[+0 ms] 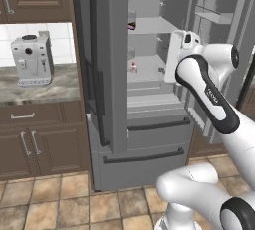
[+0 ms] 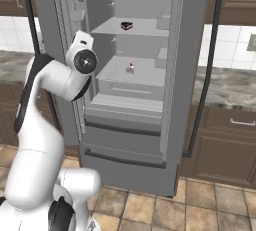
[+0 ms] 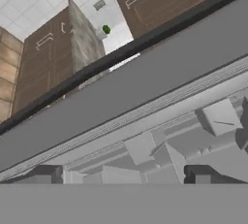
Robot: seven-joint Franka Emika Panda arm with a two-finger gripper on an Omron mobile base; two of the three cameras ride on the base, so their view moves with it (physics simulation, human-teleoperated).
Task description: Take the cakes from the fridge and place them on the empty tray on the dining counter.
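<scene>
Grey fridge [image 2: 130, 75] doors stand wide so the open, empty pincer [image 3: 127, 175] can reach two shelved cakes [image 2: 127, 25].

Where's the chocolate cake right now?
The chocolate cake sits on the open fridge's upper shelf, one shelf above the white cake.

This is a kitchen in a home. A big grey fridge [image 2: 135, 75] stands open with shelves inside. Brown cupboards [image 1: 30, 142] sit under a stone counter [image 1: 37, 87]. A coffee machine [image 1: 31, 59] stands on it. White tiles [image 2: 232, 45] cover the wall, and the floor [image 1: 74, 204] has tan tiles.
</scene>
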